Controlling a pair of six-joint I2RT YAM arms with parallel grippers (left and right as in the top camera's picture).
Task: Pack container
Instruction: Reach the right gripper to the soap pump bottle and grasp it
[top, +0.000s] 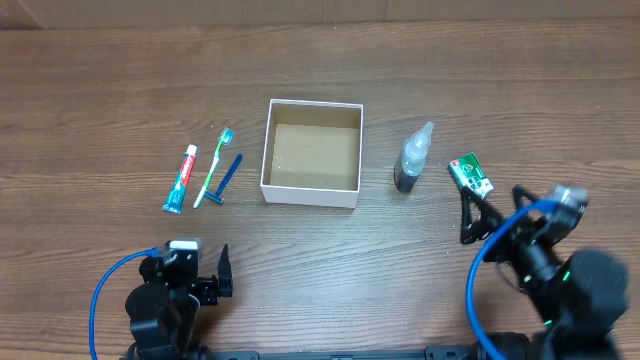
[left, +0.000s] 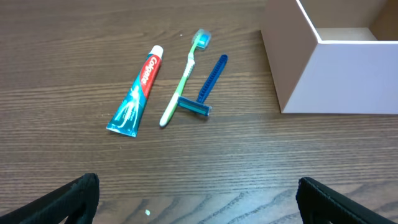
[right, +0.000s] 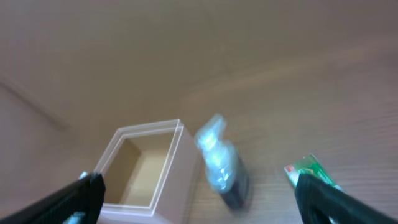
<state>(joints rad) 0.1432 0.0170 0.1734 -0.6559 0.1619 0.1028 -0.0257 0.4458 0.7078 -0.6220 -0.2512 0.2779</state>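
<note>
The square shallow cardboard container, white outside and brown inside, sits open-topped near the middle of the brown wood-grain table, and nothing can be seen inside it. To its left, well apart from its wall, three things lie close together: a red, white and teal toothpaste tube, a green toothbrush with a teal head and a blue disposable razor. The razor's head touches the toothbrush handle in the left wrist view. To its right a clear spray bottle with a dark base stands near the wall, with a small green packet just beyond. The left gripper hangs near the table's front edge, its fingers spread wide and holding nothing, with bare wood between it and the toiletries. The right gripper is also spread and holding nothing, its fingers high above the table. Its wrist view is blurred. Bare table runs behind and in front of the container.
</note>
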